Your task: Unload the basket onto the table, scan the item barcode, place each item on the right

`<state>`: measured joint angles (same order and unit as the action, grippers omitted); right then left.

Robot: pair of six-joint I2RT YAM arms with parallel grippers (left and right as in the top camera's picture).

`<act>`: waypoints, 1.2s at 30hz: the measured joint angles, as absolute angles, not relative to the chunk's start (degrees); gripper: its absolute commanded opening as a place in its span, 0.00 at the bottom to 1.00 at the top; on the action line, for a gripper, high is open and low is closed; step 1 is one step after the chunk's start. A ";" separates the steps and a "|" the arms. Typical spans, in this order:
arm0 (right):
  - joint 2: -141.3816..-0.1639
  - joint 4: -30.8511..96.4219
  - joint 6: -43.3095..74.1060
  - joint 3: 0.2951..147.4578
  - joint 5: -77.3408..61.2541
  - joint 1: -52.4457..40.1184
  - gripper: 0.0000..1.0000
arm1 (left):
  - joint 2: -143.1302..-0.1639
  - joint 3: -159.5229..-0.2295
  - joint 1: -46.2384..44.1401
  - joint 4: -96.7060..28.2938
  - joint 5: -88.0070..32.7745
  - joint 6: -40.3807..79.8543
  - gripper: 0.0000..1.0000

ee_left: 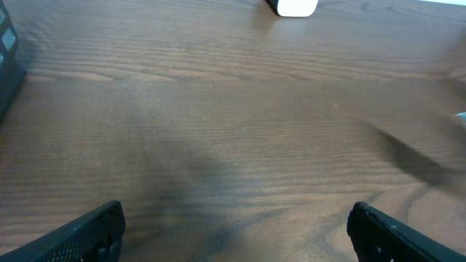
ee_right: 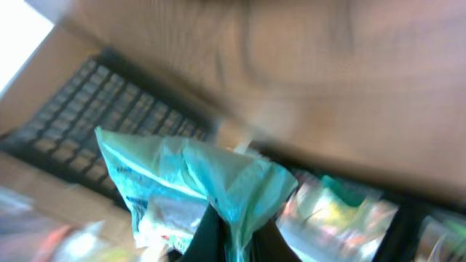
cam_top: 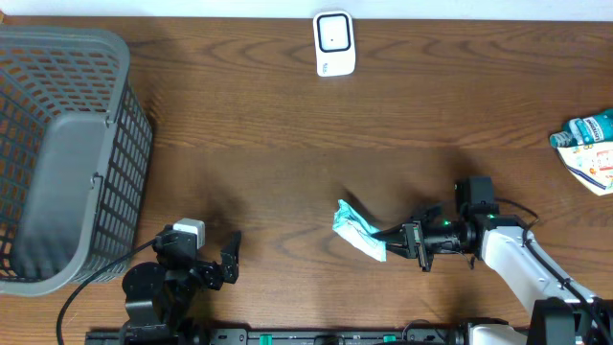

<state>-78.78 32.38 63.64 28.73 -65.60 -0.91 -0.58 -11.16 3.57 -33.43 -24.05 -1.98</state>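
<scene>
Right wrist view, though blurred, showed the right fingers clenched on the lower edge of a crinkled teal-and-white plastic packet, which bunched up above them. From overhead, those fingers pointed left and pinched the right end of the packet. The packet sat near the middle of the brown wood-grain tabletop, toward its near edge; whether it touched the wood could not be told. The left fingers stood released and wide apart over bare tabletop, holding nothing, well apart from the packet. A small white rounded scanner lay at the far edge, beyond the packet. A grey plastic mesh basket filled the left side, and teal-and-white packs lay at the right edge.
</scene>
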 measured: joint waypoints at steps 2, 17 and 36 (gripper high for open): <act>-78.78 34.41 66.43 28.71 -72.07 -0.91 0.01 | -0.58 -11.16 3.57 -33.45 -24.05 -1.96 0.98; -78.76 36.16 89.25 28.67 -79.15 -0.91 0.01 | -0.58 -11.16 3.57 -33.45 -24.05 -1.96 0.98; -76.20 14.59 35.68 33.19 -37.87 -5.67 0.47 | -0.58 -11.16 3.57 -33.45 -24.05 -1.96 0.98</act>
